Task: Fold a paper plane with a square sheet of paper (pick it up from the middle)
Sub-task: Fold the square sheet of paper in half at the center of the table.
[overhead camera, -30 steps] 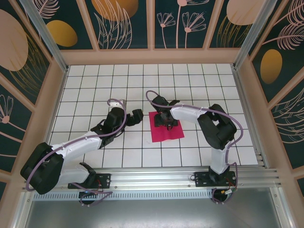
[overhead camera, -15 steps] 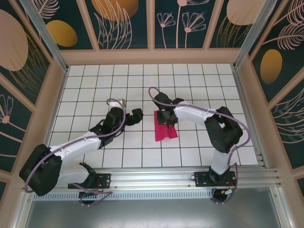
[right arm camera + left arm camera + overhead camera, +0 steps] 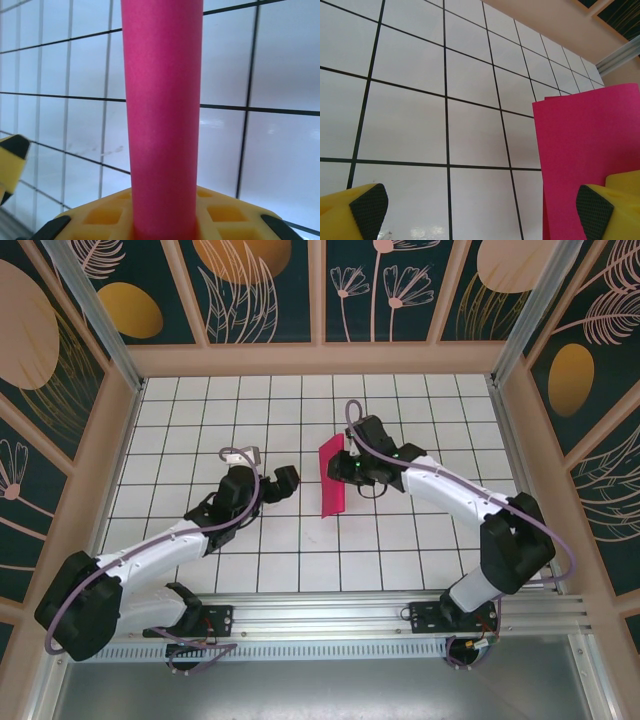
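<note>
top external view: the right pincer [image 3: 347, 469] is clenched on the square sheet of paper [image 3: 331, 478], held on edge and bent double, mid surface [image 3: 400, 550]; the left pincer [image 3: 287, 480] stands released, near it.

From the top external camera you are looking down from above and behind the arm bases, standing well back and taking in the whole gridded table [image 3: 200, 400]. From the left wrist camera you are looking low across the tiles past the left gripper [image 3: 480, 215], facing the far wall, with the pink sheet [image 3: 590, 150] close on the right. From the right wrist camera you are peering out over the right gripper [image 3: 162, 225], very near that same sheet. All three views are sharing it and the tiles around it.
</note>
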